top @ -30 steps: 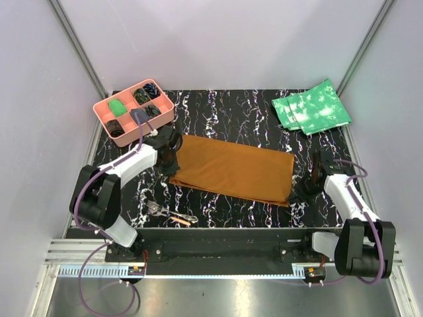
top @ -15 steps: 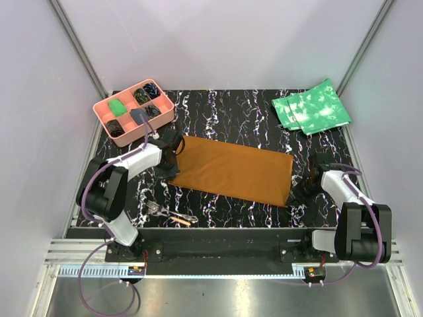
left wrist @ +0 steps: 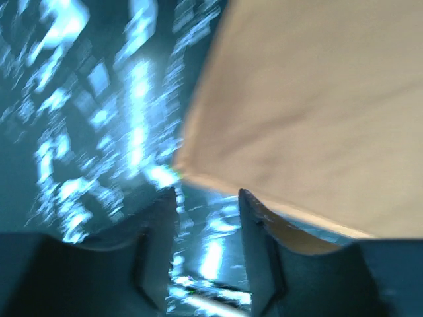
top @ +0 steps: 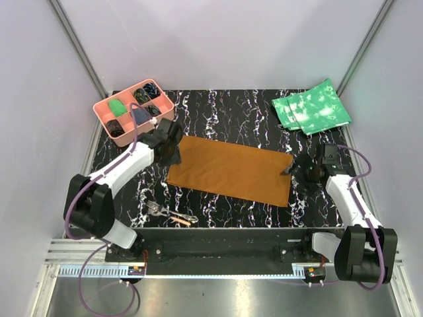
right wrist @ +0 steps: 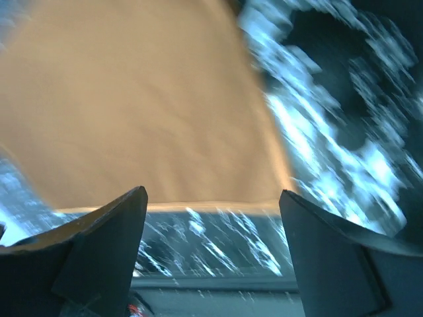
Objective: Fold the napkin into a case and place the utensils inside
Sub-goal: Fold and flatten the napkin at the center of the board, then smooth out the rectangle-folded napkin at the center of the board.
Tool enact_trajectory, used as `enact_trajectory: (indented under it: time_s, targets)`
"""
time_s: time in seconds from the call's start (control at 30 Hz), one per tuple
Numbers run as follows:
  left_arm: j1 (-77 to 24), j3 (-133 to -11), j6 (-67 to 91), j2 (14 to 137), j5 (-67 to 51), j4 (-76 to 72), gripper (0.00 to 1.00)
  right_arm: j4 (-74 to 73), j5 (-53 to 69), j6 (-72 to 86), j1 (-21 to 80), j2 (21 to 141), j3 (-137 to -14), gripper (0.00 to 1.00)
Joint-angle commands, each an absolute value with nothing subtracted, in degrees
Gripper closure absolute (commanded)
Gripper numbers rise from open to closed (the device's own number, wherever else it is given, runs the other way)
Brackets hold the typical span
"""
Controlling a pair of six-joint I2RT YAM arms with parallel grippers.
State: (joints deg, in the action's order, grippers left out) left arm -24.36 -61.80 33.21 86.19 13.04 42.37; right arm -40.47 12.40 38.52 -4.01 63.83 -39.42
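The rust-brown napkin (top: 230,170) lies flat on the black marbled table as a wide folded oblong; no case shows in any view. My left gripper (top: 173,153) hovers at the napkin's near left corner, open, with only table between its fingers (left wrist: 206,195); the napkin (left wrist: 317,112) lies just ahead of them. My right gripper (top: 294,168) stands open at the napkin's right end (right wrist: 211,195), and the cloth edge (right wrist: 145,105) lies beyond its tips, untouched. The utensils, a silver fork (top: 157,210) and a slim piece with an orange end (top: 180,220), lie near the table's front left edge.
A pink compartment tray (top: 106,109) with small items stands at the far left, close behind my left arm. Green mottled cloths (top: 310,107) lie at the far right corner. Pale walls enclose the table on three sides.
Both grippers were shut on the napkin's ends and have let go and opened. The napkin now lies flat. Both grippers have drawn back a little from the cloth.
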Motion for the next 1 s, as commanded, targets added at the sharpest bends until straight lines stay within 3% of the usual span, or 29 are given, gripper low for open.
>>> enact_trajectory:
  time_s: [0.0, 0.07, 0.13, 0.27, 0.4, 0.6, 0.97]
  targets:
    - [-24.52, -69.41, 32.69, 90.86, 1.43, 30.17, 0.69, -14.93, 19.69, 35.51, -3.78, 70.44, -42.36, 0.11]
    - [-24.17, -73.02, 33.48, 98.38, -2.1, 26.64, 0.77, -13.97, 19.68, 33.59, -4.04, 81.92, -48.75, 0.17]
    - [-23.04, -79.52, 34.01, 103.34, -3.59, 26.8, 0.86, -14.76, 24.14, 30.77, -4.22, 89.26, -56.47, 0.36]
    - [-21.19, -85.51, 34.1, 112.47, -3.16, 25.75, 0.91, -12.83, 23.82, 28.74, -5.01, 99.56, -60.02, 0.45]
    - [-18.11, -87.89, 34.8, 116.45, -4.92, 25.14, 0.92, -11.96, 23.29, 27.69, -5.45, 102.3, -61.17, 0.54]
    - [-15.83, -89.38, 34.89, 121.72, -3.61, 26.98, 0.92, -11.69, 18.47, 26.28, -6.76, 104.85, -61.78, 0.52]
    - [-14.59, -88.25, 36.21, 120.86, 0.97, 30.32, 0.85, -19.5, 14.41, 20.48, -7.82, 108.02, -69.25, 0.25]
